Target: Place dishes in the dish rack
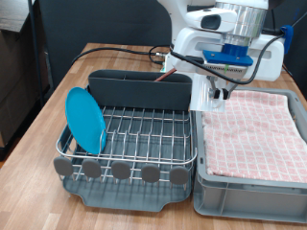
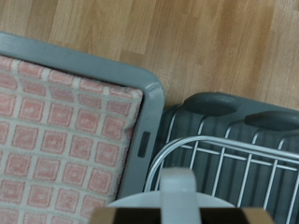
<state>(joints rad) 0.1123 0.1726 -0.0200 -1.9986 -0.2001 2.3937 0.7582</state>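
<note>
The light-blue plate (image 1: 84, 120) stands upright in the silver wire dish rack (image 1: 129, 153), at the exterior view's left. My gripper (image 1: 217, 93) hovers over the seam between the rack and the grey crate (image 1: 251, 189), shut on the white cup (image 1: 202, 94). In the wrist view the cup (image 2: 168, 198) fills the bottom edge, its handle pointing at the rack wires (image 2: 234, 159). A small reddish-brown bit (image 1: 166, 70) shows above the dark grey caddy (image 1: 139, 89); I cannot tell whether it is the spoon.
Round dark discs (image 1: 120, 171) line the rack's near edge and also show in the wrist view (image 2: 213, 105). The crate holds the pink checkered cloth (image 1: 254, 129), also in the wrist view (image 2: 56, 131). Black cables run behind the rack on the wooden table (image 1: 58, 105).
</note>
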